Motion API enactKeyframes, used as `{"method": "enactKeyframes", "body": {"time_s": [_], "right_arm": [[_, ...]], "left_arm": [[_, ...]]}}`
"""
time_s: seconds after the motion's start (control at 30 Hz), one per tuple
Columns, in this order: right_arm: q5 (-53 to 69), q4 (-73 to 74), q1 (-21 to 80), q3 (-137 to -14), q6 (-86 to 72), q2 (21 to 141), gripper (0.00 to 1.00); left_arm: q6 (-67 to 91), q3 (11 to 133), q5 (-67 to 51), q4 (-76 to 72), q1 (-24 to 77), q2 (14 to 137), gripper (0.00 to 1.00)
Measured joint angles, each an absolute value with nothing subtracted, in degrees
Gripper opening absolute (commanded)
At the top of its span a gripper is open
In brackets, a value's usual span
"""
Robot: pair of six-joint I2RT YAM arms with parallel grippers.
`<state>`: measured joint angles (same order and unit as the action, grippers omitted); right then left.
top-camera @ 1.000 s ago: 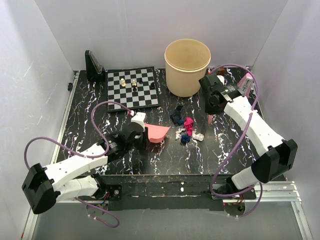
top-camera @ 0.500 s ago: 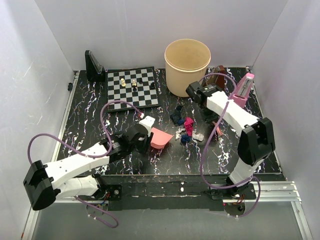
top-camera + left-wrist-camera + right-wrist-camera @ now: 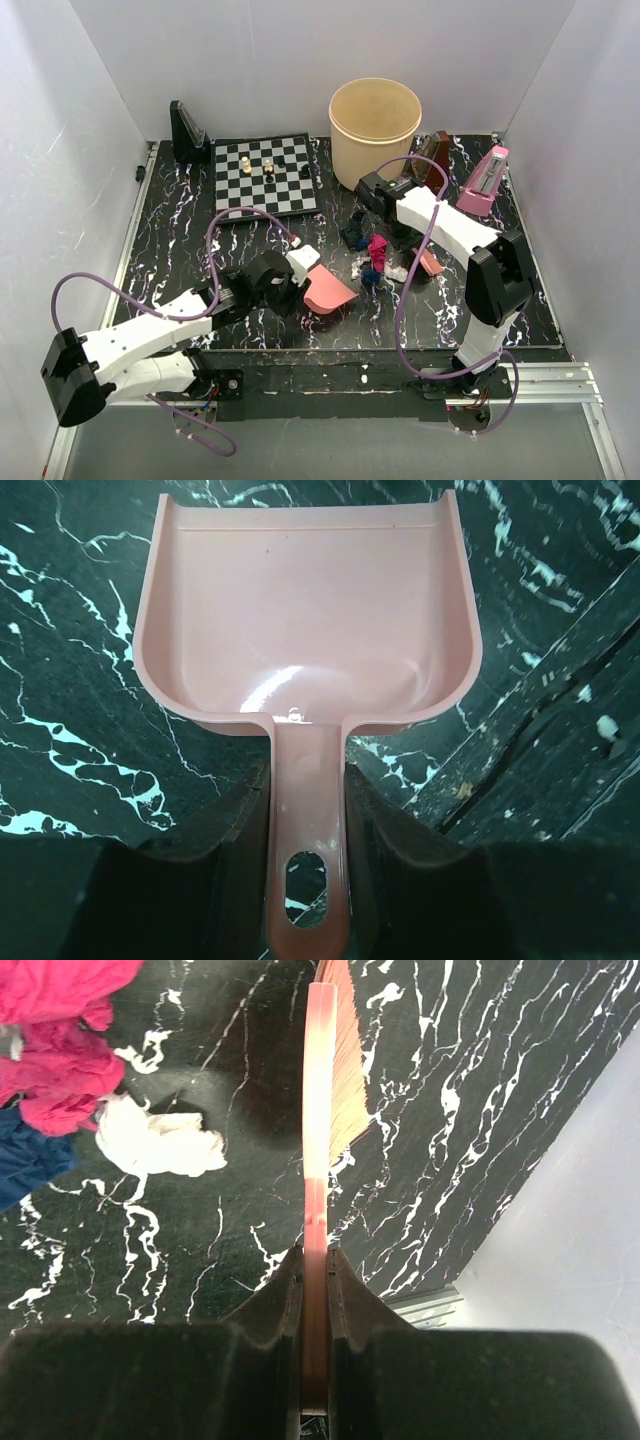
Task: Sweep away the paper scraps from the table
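The paper scraps (image 3: 373,256), magenta, dark blue and white lumps, lie in a cluster mid-table; they also show in the right wrist view (image 3: 60,1050). My left gripper (image 3: 292,272) is shut on the handle of the pink dustpan (image 3: 328,291), which lies just left of the scraps; its empty pan fills the left wrist view (image 3: 305,610). My right gripper (image 3: 408,235) is shut on the pink brush (image 3: 430,262), whose bristles (image 3: 345,1080) reach the table (image 3: 170,260) right of a white scrap (image 3: 160,1140).
A tan bucket (image 3: 374,133) stands at the back. A chessboard (image 3: 264,176) with a few pieces lies at the back left, beside a black stand (image 3: 187,132). A pink metronome (image 3: 480,182) and a brown one (image 3: 432,152) stand at the back right.
My right arm swung left and folded in, bringing the brush down beside the scraps. My left gripper moved the dustpan nearer the front of the table.
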<state>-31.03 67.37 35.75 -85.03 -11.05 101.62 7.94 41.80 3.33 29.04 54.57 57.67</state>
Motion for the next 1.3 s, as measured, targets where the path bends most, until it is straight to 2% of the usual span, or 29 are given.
{"method": "enactKeyframes", "body": {"time_s": [0.83, 1.3], "right_arm": [[-21.17, 65.8, 43.97, -87.42, -6.57, 101.73, 0.01], [-1.23, 61.32, 47.0, -89.89, -2.63, 97.49, 0.01]], "left_arm": [[-1.78, 45.28, 1.76, 24.75, 54.57, 75.13, 0.0], [-3.01, 45.25, 5.08, 21.78, 54.59, 76.58, 0.0]]}}
